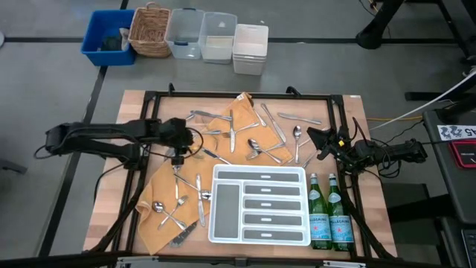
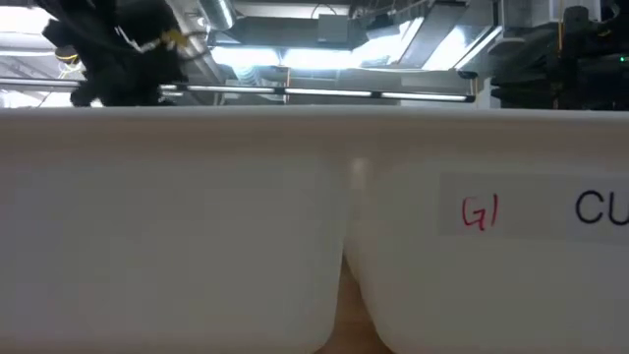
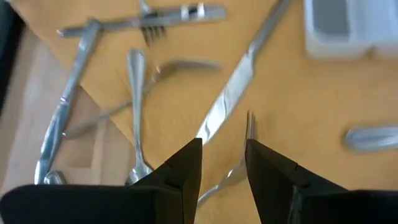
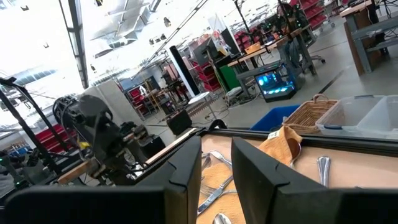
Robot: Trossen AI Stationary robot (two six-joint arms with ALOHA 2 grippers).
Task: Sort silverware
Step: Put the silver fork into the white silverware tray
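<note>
Over the orange cloth [image 1: 160, 201], the left gripper [image 3: 222, 163] is held open, silverware [image 1: 256, 138] unsorted, white tray [image 1: 216, 205] unfilled

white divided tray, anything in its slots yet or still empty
Empty. From above, the white divided plastic tray shows only bare grey compartment floors, while the shiny metal forks, spoons and knives lie outside it on the orange cloth and table.

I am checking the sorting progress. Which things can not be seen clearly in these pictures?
- Low view: the white tray walls fill the picture and hide all silverware.
- Left wrist view: a fork is partly hidden behind the open left gripper.
</note>
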